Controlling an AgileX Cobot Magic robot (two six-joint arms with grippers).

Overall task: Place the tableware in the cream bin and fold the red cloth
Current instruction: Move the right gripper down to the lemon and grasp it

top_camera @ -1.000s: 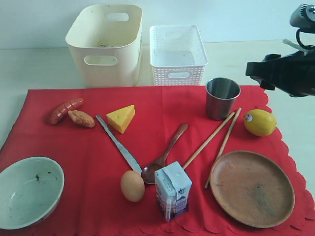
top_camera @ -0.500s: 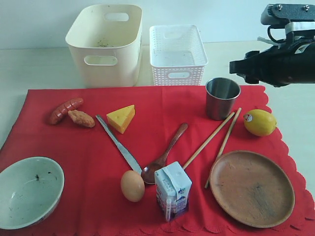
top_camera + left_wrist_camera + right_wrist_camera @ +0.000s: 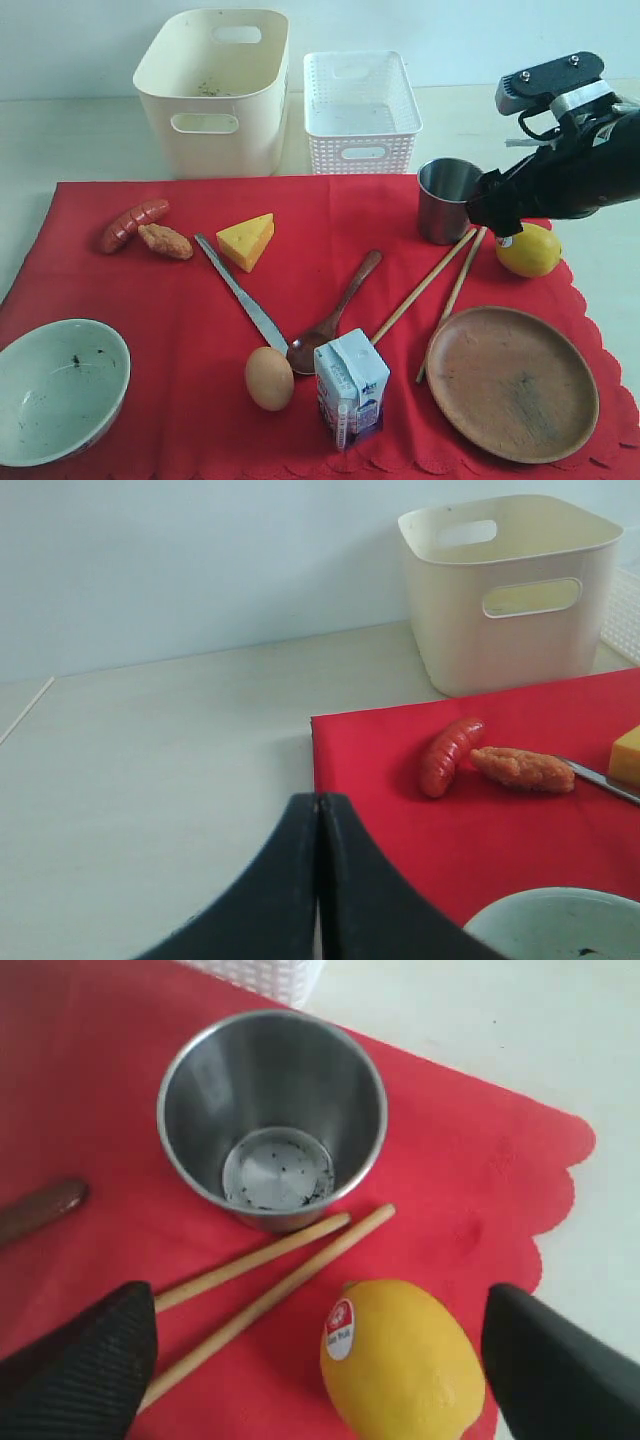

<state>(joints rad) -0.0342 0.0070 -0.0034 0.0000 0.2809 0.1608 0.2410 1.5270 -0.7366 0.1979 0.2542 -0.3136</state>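
Lowered beside the round steel cup, wide-open right jaws must be centred around the lemon; left jaws are closed.

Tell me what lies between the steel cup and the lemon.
The ends of the chopsticks, on the red cloth; the right wrist view shows this clearly.

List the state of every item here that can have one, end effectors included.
cream bin, upright, no tableware visible inside
steel cup, upright, empty
pale bowl, upright, empty
wooden plate, flat, bare
milk carton, standing upright
red cloth, spread flat, unfolded
left end effector, shut, holding nothing
right end effector, open, above lemon and chopsticks
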